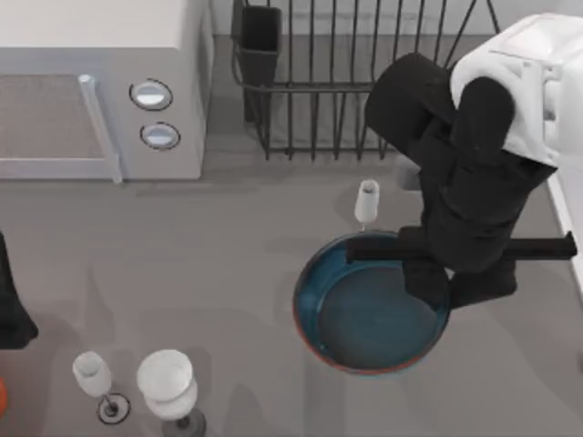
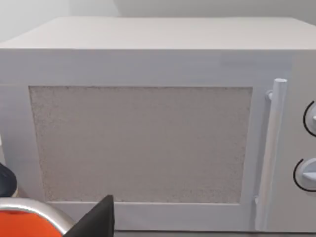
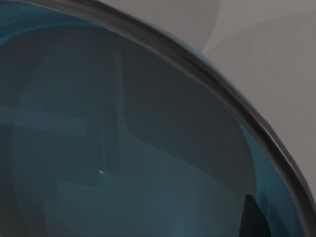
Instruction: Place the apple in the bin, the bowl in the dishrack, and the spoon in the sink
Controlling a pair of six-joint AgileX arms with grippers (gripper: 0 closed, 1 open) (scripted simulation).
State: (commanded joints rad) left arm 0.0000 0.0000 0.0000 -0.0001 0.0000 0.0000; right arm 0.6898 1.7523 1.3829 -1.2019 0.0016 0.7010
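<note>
The right gripper (image 1: 439,282) is hanging low over the bowl (image 1: 364,314), at the bowl's right rim, on the right half of the table. In the right wrist view the blue inside of the bowl (image 3: 123,148) is sitting very close under the camera, with a dark fingertip (image 3: 254,219) just inside the rim. I cannot tell whether the fingers are apart or clamped on the rim.

The bowl is resting on the table in front of the dishrack (image 1: 364,82), not yet in it, so I am judging the bowl step as under way, at the grasp. The dishrack is holding nothing. The apple, spoon, bin and sink are not something I can place from here, so those 2 steps cannot be judged.

The left arm (image 1: 14,300) is sitting parked at the left edge of the table, facing the microwave (image 2: 148,138). 3 glasses are standing around: 1 small glass (image 1: 366,202) just behind the bowl, 2 wine glasses (image 1: 164,382) near the front left.
</note>
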